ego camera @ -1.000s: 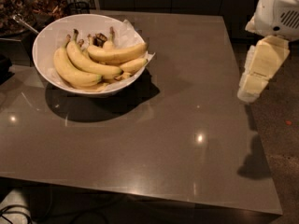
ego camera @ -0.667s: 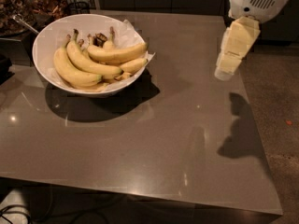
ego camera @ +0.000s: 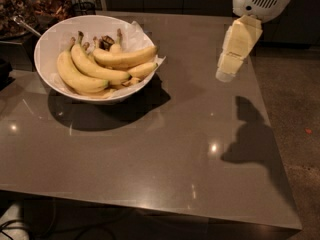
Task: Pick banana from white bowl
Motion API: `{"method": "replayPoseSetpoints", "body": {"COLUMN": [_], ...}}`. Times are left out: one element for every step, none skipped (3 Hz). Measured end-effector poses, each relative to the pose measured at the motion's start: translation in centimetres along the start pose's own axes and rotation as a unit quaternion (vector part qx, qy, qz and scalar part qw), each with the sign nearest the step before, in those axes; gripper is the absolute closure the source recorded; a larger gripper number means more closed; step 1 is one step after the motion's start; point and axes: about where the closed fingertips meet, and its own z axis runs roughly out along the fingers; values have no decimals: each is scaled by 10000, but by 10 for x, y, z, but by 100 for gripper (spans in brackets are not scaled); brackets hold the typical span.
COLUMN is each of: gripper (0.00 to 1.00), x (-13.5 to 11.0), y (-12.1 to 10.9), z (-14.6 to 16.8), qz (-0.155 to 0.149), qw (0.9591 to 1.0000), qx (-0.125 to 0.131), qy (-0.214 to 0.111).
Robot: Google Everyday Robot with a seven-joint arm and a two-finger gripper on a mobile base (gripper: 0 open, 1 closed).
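Observation:
The white bowl (ego camera: 49,44), lined with crumpled white paper, stands at the back left of the table. Several yellow bananas lie in it. The banana (ego camera: 125,58), gently curved, lies across the top of the pile on the bowl's right side, its dark stem to the left. Two fatter, strongly curved bananas (ego camera: 80,74) lie to its left, and short stubby ones sit below it. My gripper (ego camera: 227,70), cream-coloured under a white wrist, hangs pointing down above the table's back right, well to the right of the bowl and holding nothing.
The grey-brown table (ego camera: 150,154) has its right edge (ego camera: 272,149) beside bare floor. Dark containers and a metal utensil (ego camera: 25,26) sit behind the bowl at the back left. The gripper's shadow (ego camera: 250,139) falls on the table's right side.
My gripper has moved left from beyond the table's right edge to above the table, closer to the bowl. The bowl and bananas have not moved.

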Motion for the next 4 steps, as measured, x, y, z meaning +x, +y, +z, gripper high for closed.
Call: {"method": "replayPoseSetpoints", "body": {"gripper": [0, 0, 0, 4], "x": [-31, -66, -97, -124], "y": [6, 10, 7, 2], "z": [7, 16, 22, 26], "qz": [-199, -419, -580, -743], "qw": [9998, 9990, 9981, 9970], "qx": [-27, -65, -65, -26], "qy": [47, 147, 208, 195]}}
